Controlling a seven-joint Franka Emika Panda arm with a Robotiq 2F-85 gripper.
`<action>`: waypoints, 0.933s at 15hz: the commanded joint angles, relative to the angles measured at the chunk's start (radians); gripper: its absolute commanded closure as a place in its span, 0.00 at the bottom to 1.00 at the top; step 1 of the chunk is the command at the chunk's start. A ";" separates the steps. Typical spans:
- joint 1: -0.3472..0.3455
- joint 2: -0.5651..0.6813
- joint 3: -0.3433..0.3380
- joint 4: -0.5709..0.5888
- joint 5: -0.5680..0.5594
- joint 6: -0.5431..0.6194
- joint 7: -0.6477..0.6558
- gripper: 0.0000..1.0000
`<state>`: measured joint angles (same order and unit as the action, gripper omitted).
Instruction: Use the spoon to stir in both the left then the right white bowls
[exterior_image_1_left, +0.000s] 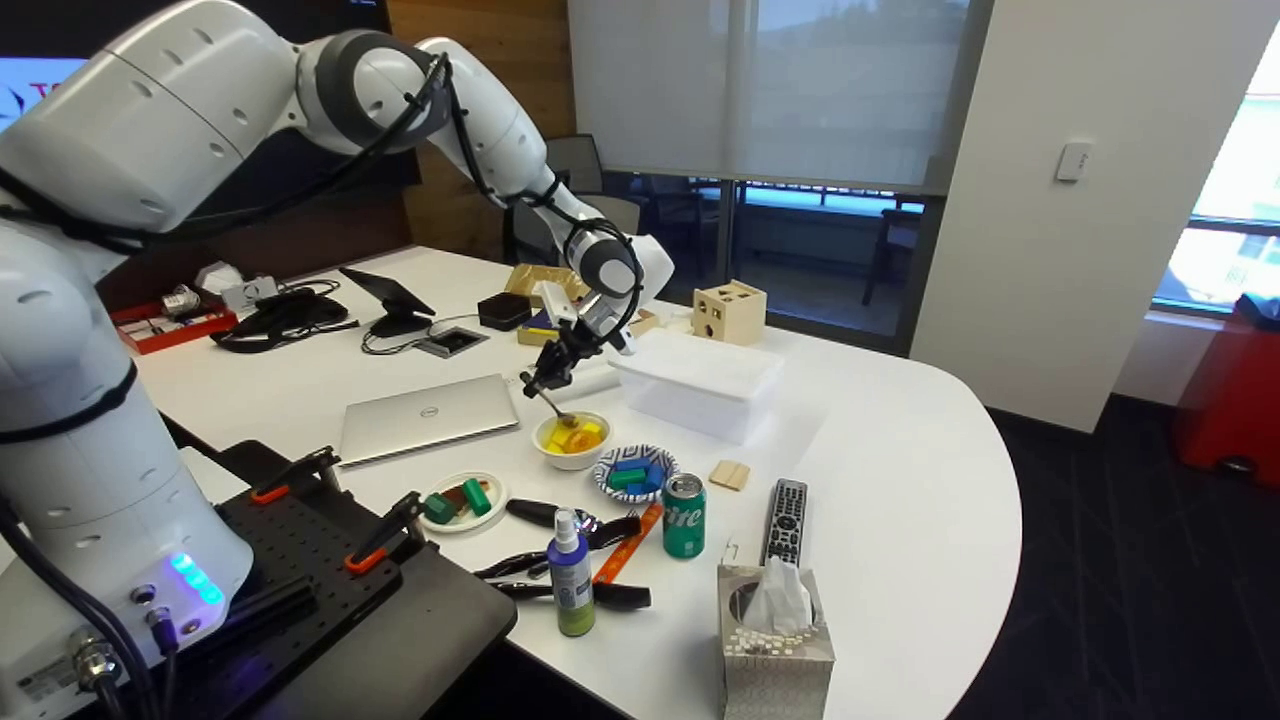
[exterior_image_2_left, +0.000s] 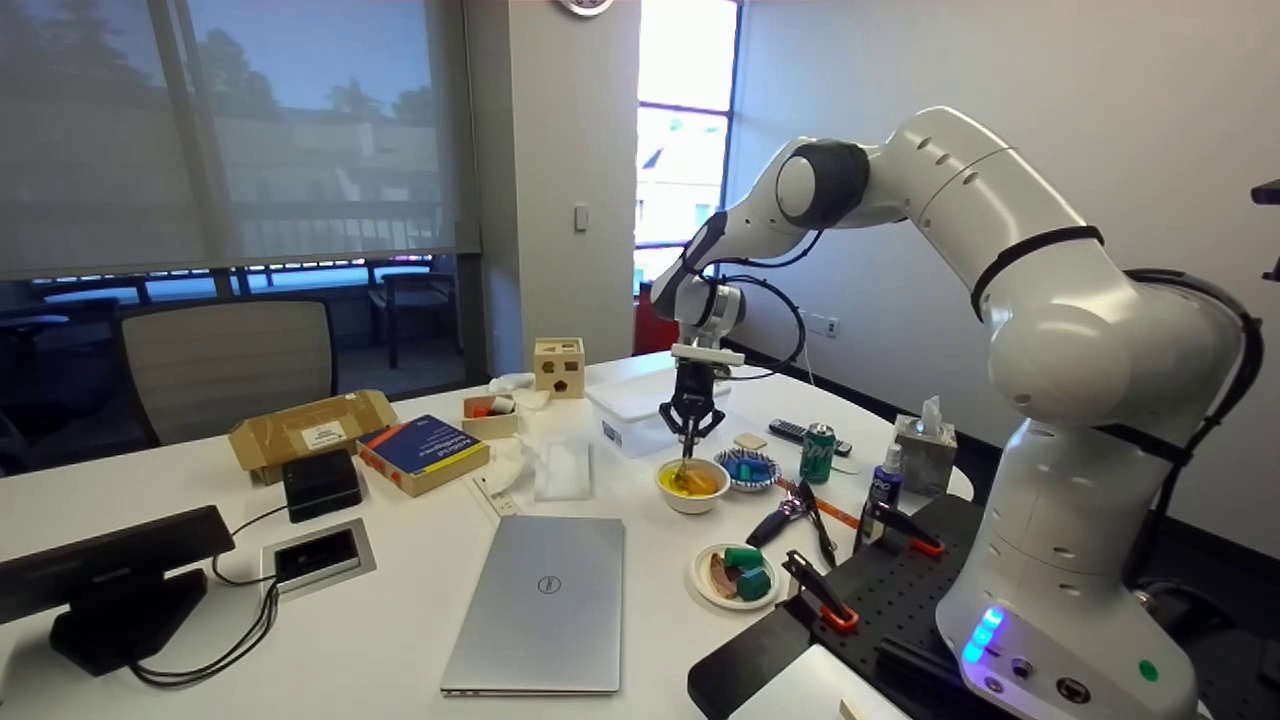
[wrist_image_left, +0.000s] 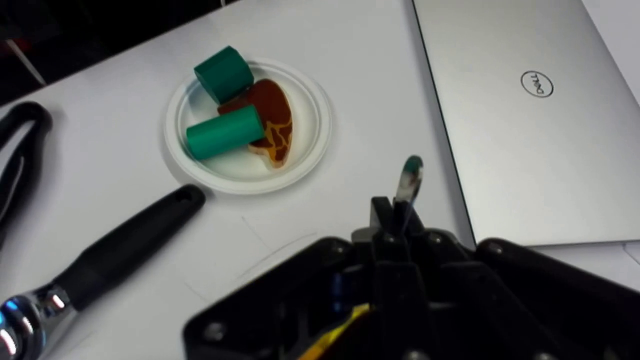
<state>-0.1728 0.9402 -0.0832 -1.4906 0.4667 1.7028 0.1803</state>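
My gripper (exterior_image_1_left: 532, 384) is shut on the metal spoon (exterior_image_1_left: 553, 405), whose handle end rises past the fingertips in the wrist view (wrist_image_left: 409, 181). The spoon slants down into the white bowl with yellow inside (exterior_image_1_left: 570, 461); its tip is among the yellow and orange pieces. In an exterior view the gripper (exterior_image_2_left: 690, 432) is just above this bowl (exterior_image_2_left: 690, 506). The bowl with blue inside (exterior_image_1_left: 604, 482) has a blue-patterned rim and holds blue and green pieces. It stands right beside the yellow one in both exterior views (exterior_image_2_left: 748, 487). Both bowls are mostly hidden in the wrist view.
A white plate (wrist_image_left: 322, 125) with green pieces and a toy steak lies near the bowls. A silver laptop (exterior_image_2_left: 550, 605), a lidded clear bin (exterior_image_1_left: 690, 398), a green can (exterior_image_1_left: 684, 522), black-handled utensils (exterior_image_1_left: 530, 512), a spray bottle (exterior_image_1_left: 572, 588) and a tissue box (exterior_image_1_left: 775, 660) surround them.
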 joint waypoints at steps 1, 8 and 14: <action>-0.011 0.012 0.009 0.018 -0.024 -0.140 0.064 0.99; 0.003 0.100 -0.002 0.056 -0.013 -0.205 0.085 0.99; 0.042 0.051 -0.015 0.000 -0.033 -0.020 0.062 0.99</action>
<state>-0.1599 1.0285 -0.0892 -1.4637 0.4627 1.5864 0.2271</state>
